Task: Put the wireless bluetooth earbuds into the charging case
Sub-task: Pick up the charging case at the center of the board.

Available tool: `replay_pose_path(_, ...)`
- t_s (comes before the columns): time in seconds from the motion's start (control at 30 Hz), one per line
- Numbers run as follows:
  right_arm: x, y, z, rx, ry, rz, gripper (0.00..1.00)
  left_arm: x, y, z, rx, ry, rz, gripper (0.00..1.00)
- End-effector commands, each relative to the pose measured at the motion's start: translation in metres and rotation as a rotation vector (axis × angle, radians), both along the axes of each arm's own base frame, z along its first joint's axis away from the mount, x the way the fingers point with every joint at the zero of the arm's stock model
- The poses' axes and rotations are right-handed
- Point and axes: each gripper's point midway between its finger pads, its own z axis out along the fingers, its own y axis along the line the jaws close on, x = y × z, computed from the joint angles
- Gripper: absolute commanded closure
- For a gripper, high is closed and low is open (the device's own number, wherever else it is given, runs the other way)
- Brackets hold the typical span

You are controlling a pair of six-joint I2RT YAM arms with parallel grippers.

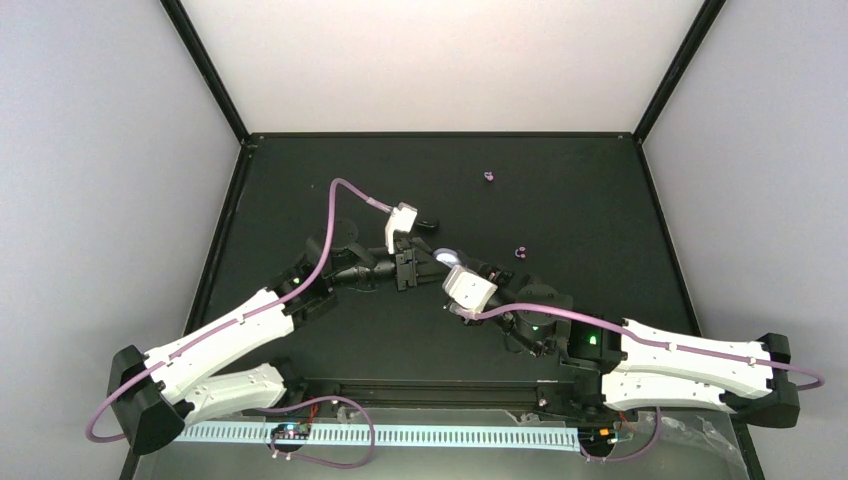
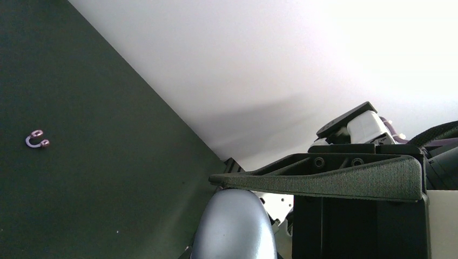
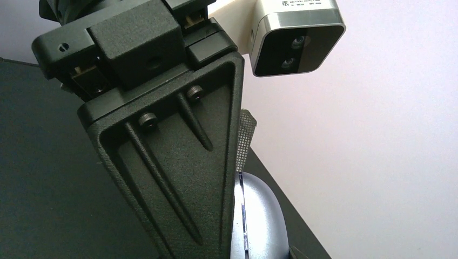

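In the top view, the small rounded grey-purple charging case (image 1: pixel 446 257) is being held at the frame's centre above the black worktop (image 1: pixel 600 200), between the left end effector (image 1: pixel 425 262) and the right end effector (image 1: pixel 462 268). The two tiny glossy lavender earbuds are lying loose, one earbud (image 1: pixel 488 177) above it, the other earbud (image 1: pixel 521 252) to its right.

In the left wrist view, a black ribbed finger (image 2: pixel 324 178) of the right end effector is being laid on the case's top; whether it is clamping cannot be told.

In the right wrist view, the left end effector is being shown pinching the case, its seam apparently closed. Opening seems to be in hand: next, the lid is needing to be prised up while the shell is being steadied.
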Motion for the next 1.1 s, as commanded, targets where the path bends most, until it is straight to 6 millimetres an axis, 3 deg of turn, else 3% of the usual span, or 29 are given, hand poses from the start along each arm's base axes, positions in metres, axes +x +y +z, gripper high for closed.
replay_pose_path(0.0,-0.002,-0.001,0.016,0.059,0.011,0.009,0.61,-0.006,0.001,0.014,-0.041,-0.033,-0.015,0.98)
replay_pose_path(0.2,-0.012,-0.006,0.035,0.12,0.084,0.06,0.37,-0.003,0.008,0.017,-0.019,-0.123,0.019,0.98)
replay_pose_path(0.3,-0.025,-0.01,0.047,0.149,0.17,0.124,0.3,-0.002,0.017,0.014,0.023,-0.199,0.051,0.98)
replay_pose_path(0.5,-0.05,-0.03,0.074,0.197,0.283,0.23,0.16,-0.019,0.029,0.009,0.034,-0.333,0.022,0.99)
replay_pose_path(0.6,-0.051,-0.038,0.082,0.248,0.306,0.227,0.13,-0.029,0.031,0.007,0.023,-0.403,-0.011,0.98)
replay_pose_path(0.83,-0.048,-0.038,0.076,0.278,0.327,0.206,0.13,-0.065,0.02,0.011,0.015,-0.613,-0.156,0.98)
replay_pose_path(1.07,-0.056,-0.027,0.051,0.187,0.406,0.237,0.14,-0.074,0.017,0.011,-0.001,-0.685,-0.195,0.98)
